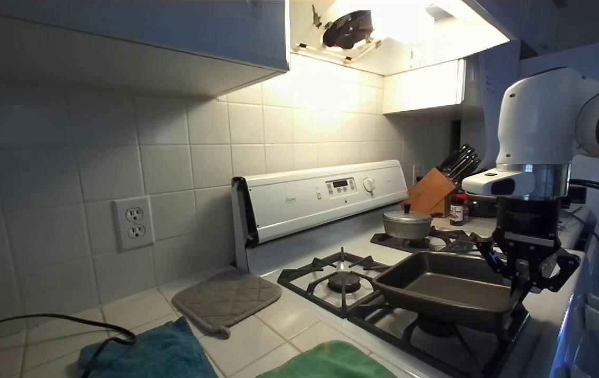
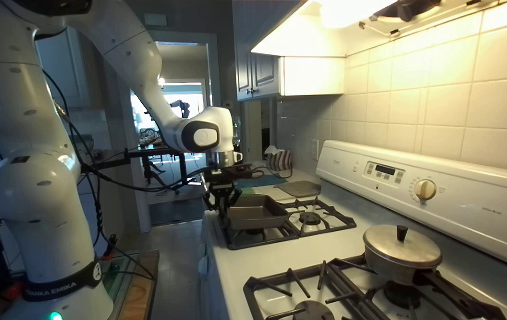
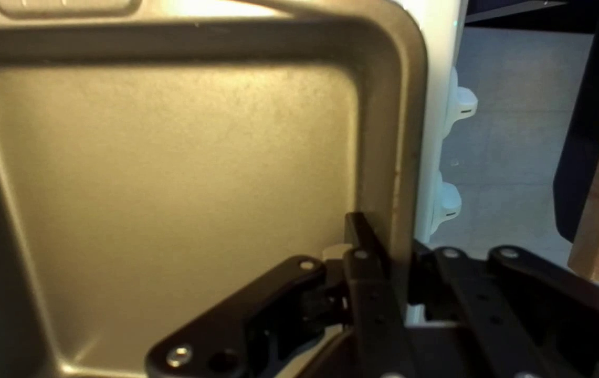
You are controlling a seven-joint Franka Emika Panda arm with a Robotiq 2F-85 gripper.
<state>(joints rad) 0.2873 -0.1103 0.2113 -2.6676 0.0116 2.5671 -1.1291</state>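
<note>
Far L, you've got a black cord [image 1: 126,340] across a blue cloth [image 1: 157,354] on the bench [image 1: 249,344], w/ an outlet [image 1: 134,223] on the tiled wall [image 1: 168,165] above; then a grey pot holder [image 1: 226,296] just beside, & a green cloth [image 1: 328,362] farther R. Next comes the stove [image 1: 304,210]: lidded pot [image 1: 407,227] at the back, knife block [image 1: 429,190] beyond it. Then there's your dark baking pan [image 1: 451,286], over the front burner grate [image 2: 262,242]. Far R, your hand [image 3: 386,233] is narrow, clamped on the pan's side; wrist view: one fingertip inside, one outside, near the stove's front edge.
</note>
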